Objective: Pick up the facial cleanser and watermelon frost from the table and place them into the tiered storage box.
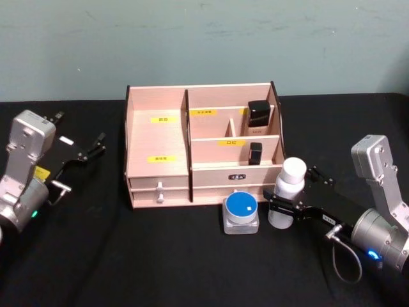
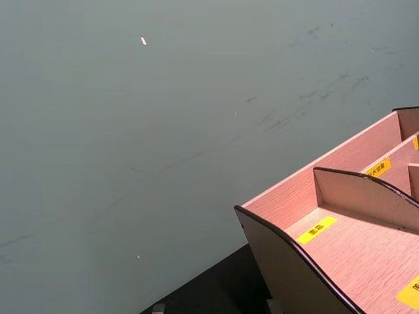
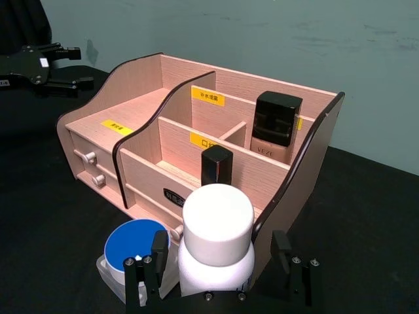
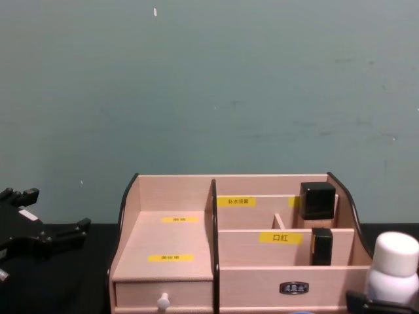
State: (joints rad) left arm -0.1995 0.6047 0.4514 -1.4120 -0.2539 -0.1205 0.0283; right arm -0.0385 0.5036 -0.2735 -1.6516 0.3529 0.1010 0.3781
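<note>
The facial cleanser (image 1: 285, 190), a white bottle with a white cap (image 3: 217, 222), stands upright just right of the tiered storage box (image 1: 156, 137). My right gripper (image 1: 281, 208) is open, one finger (image 3: 157, 261) on each side of the bottle's lower body, small gaps showing. Just left of the bottle sits a clear jar with a blue lid (image 1: 241, 211), which I take for the watermelon frost, in front of the box's drawers. My left gripper (image 1: 97, 146) hangs open and idle left of the box.
The box holds a black-capped foundation bottle (image 1: 258, 115) in its back right compartment and a black lipstick (image 1: 255, 153) one tier lower. Its wide left compartment (image 2: 340, 248) is bare. Black tabletop spreads in front; a teal wall stands behind.
</note>
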